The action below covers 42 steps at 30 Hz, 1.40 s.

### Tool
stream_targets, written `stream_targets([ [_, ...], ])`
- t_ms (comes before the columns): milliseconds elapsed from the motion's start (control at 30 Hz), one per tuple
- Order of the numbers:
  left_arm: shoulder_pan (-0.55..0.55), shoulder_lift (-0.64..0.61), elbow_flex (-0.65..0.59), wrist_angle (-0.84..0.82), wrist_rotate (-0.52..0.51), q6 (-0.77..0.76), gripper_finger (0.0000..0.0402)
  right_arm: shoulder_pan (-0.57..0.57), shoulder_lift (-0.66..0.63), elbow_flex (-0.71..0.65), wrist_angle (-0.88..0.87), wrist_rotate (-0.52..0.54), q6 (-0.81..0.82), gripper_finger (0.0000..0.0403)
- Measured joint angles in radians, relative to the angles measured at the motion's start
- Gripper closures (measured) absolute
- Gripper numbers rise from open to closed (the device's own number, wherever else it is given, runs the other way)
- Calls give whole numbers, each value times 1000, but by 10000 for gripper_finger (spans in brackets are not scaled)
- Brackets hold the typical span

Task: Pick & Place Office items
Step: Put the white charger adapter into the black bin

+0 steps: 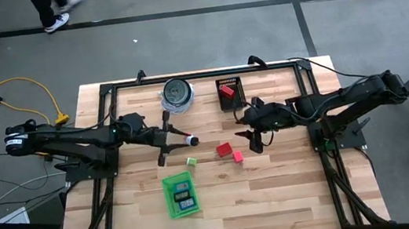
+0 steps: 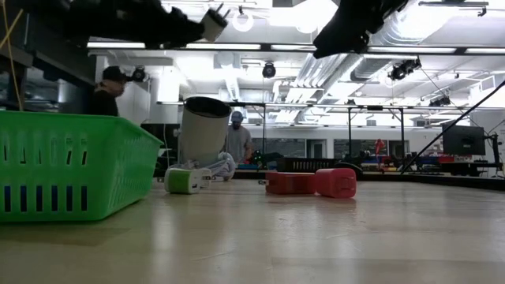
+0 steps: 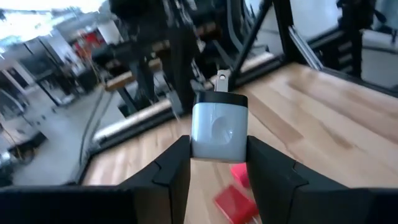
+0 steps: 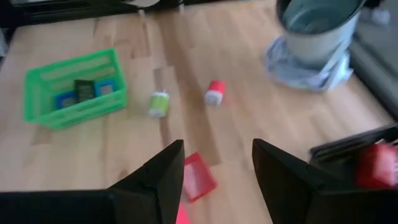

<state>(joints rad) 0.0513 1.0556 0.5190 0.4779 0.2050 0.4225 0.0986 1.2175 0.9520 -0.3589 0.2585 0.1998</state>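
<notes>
Wood table (image 1: 294, 190), open workshop behind, people well off. Left gripper (image 3: 217, 163) is up off the table, clamped on a white charger block (image 3: 218, 130), prongs pointing away from the wrist. Green tray (image 1: 181, 195), with blue and dark pieces already inside, sits below and a bit back toward the table's near edge. I'd swing it across toward the right gripper, away from the tray. Right gripper (image 4: 217, 165) hangs part open and empty just above the red block (image 4: 198, 175); green piece (image 4: 158, 103) and red-white piece (image 4: 215, 92) beyond it.
</notes>
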Motion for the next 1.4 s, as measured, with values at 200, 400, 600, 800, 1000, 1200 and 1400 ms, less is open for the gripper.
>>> stream_targets([
  [200,3,155,0,272,1,32,271,0,0,0,12,91,-66,227],
  [400,34,317,36,488,5,-3,271,0,0,0,75,84,-120,227],
  [600,45,414,113,502,13,-29,271,0,0,0,119,83,-190,227],
  [800,45,422,140,541,13,-89,271,0,0,0,143,82,-235,227],
  [1000,45,422,141,565,4,-102,271,0,0,0,215,78,-284,227],
  [1200,45,422,141,583,-12,-110,271,0,0,0,262,72,-302,227],
  [1400,43,422,141,587,-51,-147,271,0,18,0,306,48,-303,227],
])
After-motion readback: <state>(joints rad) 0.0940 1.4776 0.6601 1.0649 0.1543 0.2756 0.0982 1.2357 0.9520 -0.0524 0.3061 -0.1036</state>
